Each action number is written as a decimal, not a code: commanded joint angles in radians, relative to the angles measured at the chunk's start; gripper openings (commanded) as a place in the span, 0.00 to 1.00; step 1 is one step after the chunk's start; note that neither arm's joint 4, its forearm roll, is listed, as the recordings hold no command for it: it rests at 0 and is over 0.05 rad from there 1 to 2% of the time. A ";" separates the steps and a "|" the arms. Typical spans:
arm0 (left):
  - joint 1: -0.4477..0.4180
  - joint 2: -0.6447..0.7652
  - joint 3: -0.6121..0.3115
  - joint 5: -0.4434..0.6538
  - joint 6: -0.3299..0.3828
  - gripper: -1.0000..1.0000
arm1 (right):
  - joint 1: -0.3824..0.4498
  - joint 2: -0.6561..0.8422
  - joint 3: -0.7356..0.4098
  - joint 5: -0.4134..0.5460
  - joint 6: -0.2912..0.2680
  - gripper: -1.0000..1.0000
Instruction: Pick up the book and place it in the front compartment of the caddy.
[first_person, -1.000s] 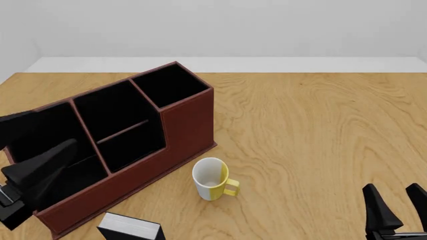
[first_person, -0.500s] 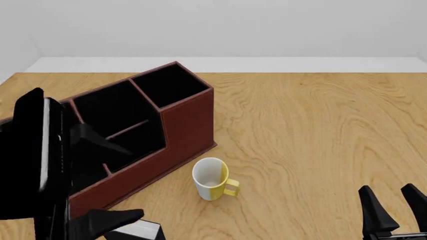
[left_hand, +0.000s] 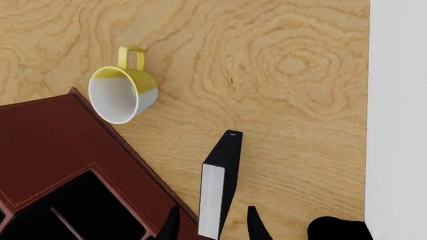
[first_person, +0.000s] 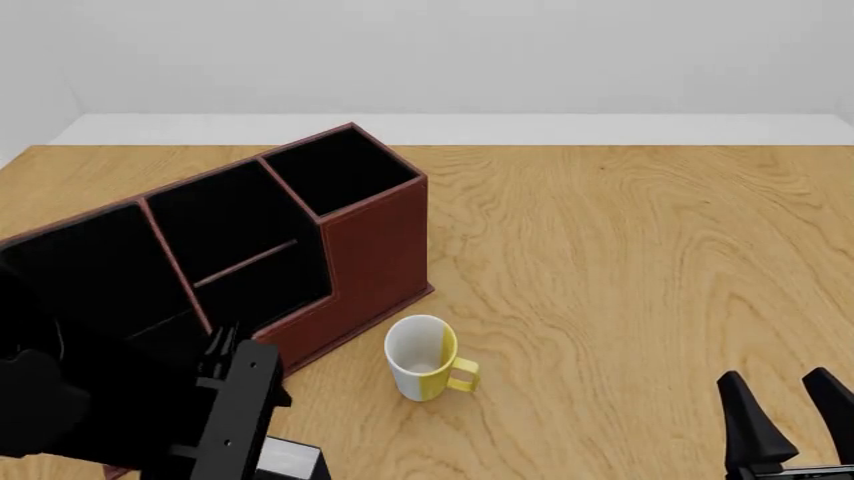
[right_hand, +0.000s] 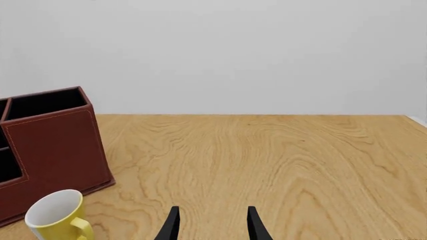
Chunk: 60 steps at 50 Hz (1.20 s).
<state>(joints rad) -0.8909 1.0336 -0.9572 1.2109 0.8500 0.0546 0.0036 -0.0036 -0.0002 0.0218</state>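
Note:
The book, black covers with white page edges, lies on the table in front of the caddy. In the left wrist view my left gripper is open, with one finger on each side of the book's near end and a gap to each cover. In the front view the left arm covers most of the book at the bottom edge. The reddish-brown caddy stands at the left. My right gripper is open and empty at the front right, and it also shows in the right wrist view.
A white-and-yellow mug stands just in front of the caddy's right end, and it also shows in the left wrist view and the right wrist view. The table's front edge runs close beside the book.
My left arm has swung from over the caddy's left end down to the book at the front. The right gripper has hardly moved.

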 joint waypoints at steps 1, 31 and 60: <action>0.100 0.005 0.081 0.009 0.206 1.00 | -0.009 -0.002 -0.002 0.001 0.008 1.00; 0.182 0.003 0.063 0.009 0.338 1.00 | -0.021 0.017 -0.002 -0.016 0.019 1.00; 0.080 0.103 0.138 -0.127 0.216 1.00 | -0.036 0.023 -0.001 -0.021 0.027 1.00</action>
<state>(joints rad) -0.7750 1.1061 -0.8568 1.1322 1.1131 0.0221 0.0198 -0.0056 -0.0149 0.0460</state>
